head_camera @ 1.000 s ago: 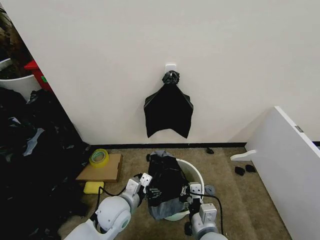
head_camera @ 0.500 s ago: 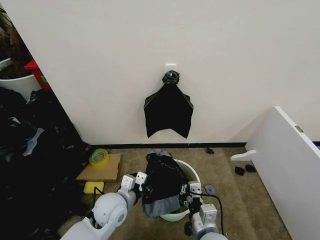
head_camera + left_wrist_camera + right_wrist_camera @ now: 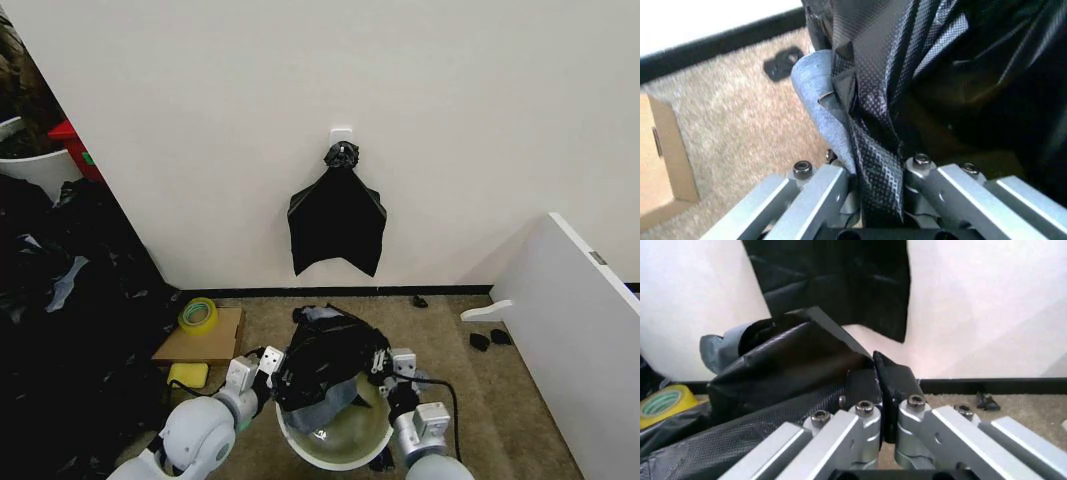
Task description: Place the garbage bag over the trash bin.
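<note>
From the head view, the garbage bag is stretched between the two arms, spread as a crumpled black sheet above the far part of the trash bin, whose cream inside shows open below and in front of the plastic. The bin sits on the brown carpet near the wall, low in the picture between the arms. The left claw holds the bag's left edge and the right claw holds its right edge, the right claw higher than the left, just above the bin's rim. On the wall behind hangs a flat black plastic bundle with a knotted top, and to the left on the floor lie a piece of cardboard with a roll of yellow-green tape on it. In the left wrist view, the left claw is closed tightly on a bunched strip of the bag, the textured plastic running up from between its fingers; carpet and a corner of cardboard lie beyond. In the right wrist view, the right claw is pinched nearly closed on a fold of the bag, with the hanging bundle on the wall behind it and the tape roll at the edge.
</note>
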`<state>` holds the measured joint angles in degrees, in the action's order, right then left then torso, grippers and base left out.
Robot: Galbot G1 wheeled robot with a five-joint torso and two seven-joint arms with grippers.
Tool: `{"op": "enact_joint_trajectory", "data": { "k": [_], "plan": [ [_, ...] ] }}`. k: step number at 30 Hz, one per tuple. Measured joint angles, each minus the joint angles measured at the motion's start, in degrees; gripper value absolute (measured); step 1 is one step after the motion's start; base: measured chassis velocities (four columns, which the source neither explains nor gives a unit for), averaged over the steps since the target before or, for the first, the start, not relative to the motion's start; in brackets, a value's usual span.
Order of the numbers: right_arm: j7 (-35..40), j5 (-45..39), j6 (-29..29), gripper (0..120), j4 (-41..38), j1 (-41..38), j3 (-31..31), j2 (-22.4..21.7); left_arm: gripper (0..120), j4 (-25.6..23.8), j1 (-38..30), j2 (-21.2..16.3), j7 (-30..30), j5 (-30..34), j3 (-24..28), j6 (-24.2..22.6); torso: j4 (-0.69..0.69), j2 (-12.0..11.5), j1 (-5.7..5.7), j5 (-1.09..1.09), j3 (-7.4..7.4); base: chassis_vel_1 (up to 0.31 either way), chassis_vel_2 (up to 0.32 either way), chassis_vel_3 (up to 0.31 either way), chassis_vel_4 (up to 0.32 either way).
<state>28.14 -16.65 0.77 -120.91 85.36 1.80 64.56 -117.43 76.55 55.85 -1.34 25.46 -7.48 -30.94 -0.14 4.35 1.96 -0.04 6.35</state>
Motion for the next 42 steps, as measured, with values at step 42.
{"op": "enact_joint_trajectory", "data": {
  "k": [42],
  "plan": [
    [11.44, -25.71, 25.38, 0, -5.68, 3.7, 2.7, -3.82, 4, 0.91, 2.34, -0.14, 9.36, 9.04, -11.58, 28.46, -0.01, 0.0, 0.0, 0.0, 0.0, 0.0, 0.0, 0.0, 0.0]
  ]
}}
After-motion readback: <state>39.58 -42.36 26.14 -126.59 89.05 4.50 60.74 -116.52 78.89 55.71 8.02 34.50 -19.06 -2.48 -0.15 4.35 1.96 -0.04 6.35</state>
